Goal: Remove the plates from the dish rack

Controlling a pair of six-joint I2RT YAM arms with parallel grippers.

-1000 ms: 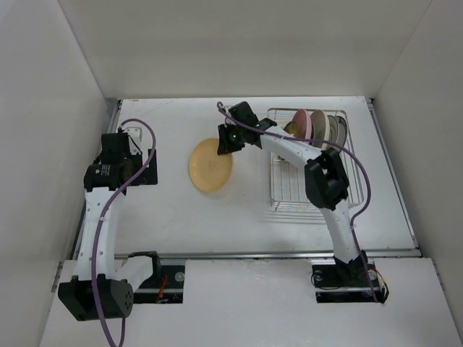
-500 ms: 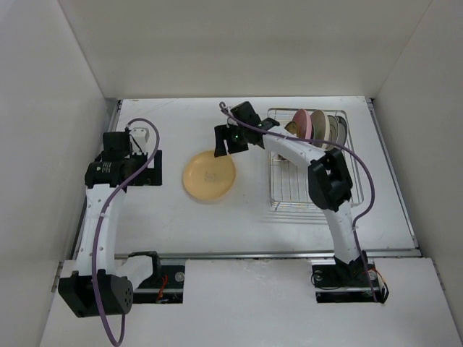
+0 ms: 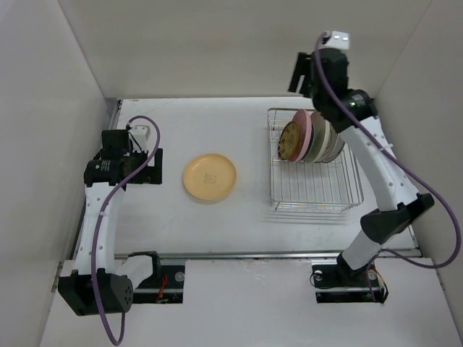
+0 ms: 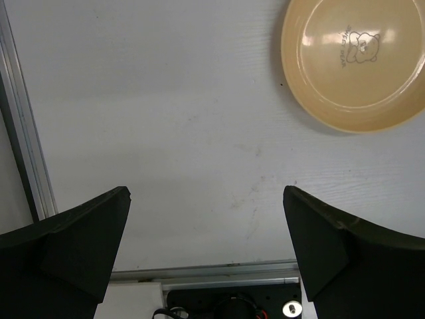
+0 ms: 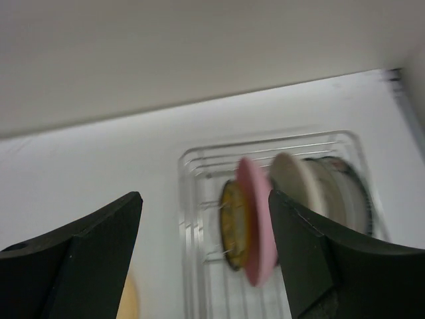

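Status: yellow plate out on surface; pink plate plus others in rack. Left claw, right claw released, empty.

**Item:** cream-yellow plate, lying flat on the desk.

**Marking:** one small dark print in the well of the plate, set about the centre. It consists of a bear's face drawn in thin outline and a short curved line of capital letters just beside it.

**Legibility:** in the left wrist view the letters are too small and soft to read with certainty. In the top view the print shows only as a faint dark speck.

**Other readable text, numbers or brand marks:** none can be made out.
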